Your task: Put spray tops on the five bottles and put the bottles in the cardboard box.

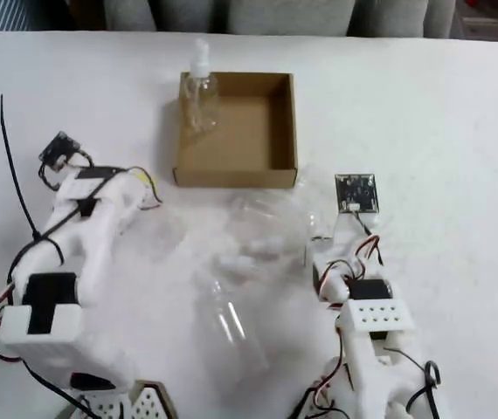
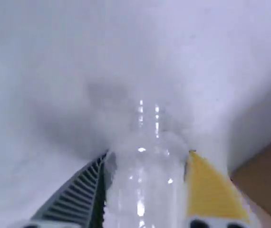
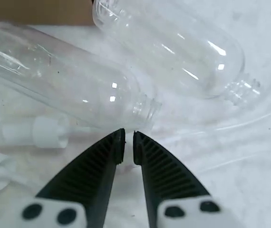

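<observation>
Box (image 1: 258, 131) w/ 1 bottle (image 1: 200, 94); 2 uncapped bottles (image 3: 64, 80) beside.

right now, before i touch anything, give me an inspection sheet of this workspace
surface: white table, no spills seen
job's things: cardboard box holds one capped bottle; uncapped bottles and loose spray tops lie on the table
clutter: nothing seen
pincers: left pincer shut on a clear bottle; right pincer nearly shut, empty, at a bottle's neck
cables: black cable by left arm; red wires by right arm
surroundings: grey seats beyond the far edge
</observation>
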Robot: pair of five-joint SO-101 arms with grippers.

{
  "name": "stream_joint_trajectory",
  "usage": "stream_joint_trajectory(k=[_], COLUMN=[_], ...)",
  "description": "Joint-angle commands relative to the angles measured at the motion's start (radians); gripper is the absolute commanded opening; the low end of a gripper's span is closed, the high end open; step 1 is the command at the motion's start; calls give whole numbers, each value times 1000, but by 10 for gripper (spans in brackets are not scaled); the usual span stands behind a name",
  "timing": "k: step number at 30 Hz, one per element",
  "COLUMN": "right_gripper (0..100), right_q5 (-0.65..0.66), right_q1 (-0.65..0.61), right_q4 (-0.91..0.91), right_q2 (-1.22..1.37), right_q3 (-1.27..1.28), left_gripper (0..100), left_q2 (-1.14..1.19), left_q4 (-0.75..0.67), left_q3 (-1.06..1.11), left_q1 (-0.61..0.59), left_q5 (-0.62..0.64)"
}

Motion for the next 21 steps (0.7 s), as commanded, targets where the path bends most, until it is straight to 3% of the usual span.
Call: stream_joint_trajectory(k=[1,4,9,12,16,21], right_gripper=[19,19,20,20,17,17], right_q5=[0,0,0,2,133,233], right_q1=[-2,-2,-2,2,7,31], right_q4=[-18,-18,-18,-18,18,289], right_q2=[-16,-16,-16,-16,-24,-25], right_q3=[-6,-6,0,0,-3,-138], left_gripper=[72,54,48,49,50,50], left_q2=[-79,-147,-280,-306,-305,-305], left_q4=[37,86,233,252,255,262], left_q3=[0,28,37,55,63,64], left_q1=[7,7,4,8,39,50], left_q5=[-94,-215,-715,-965,-947,-933])
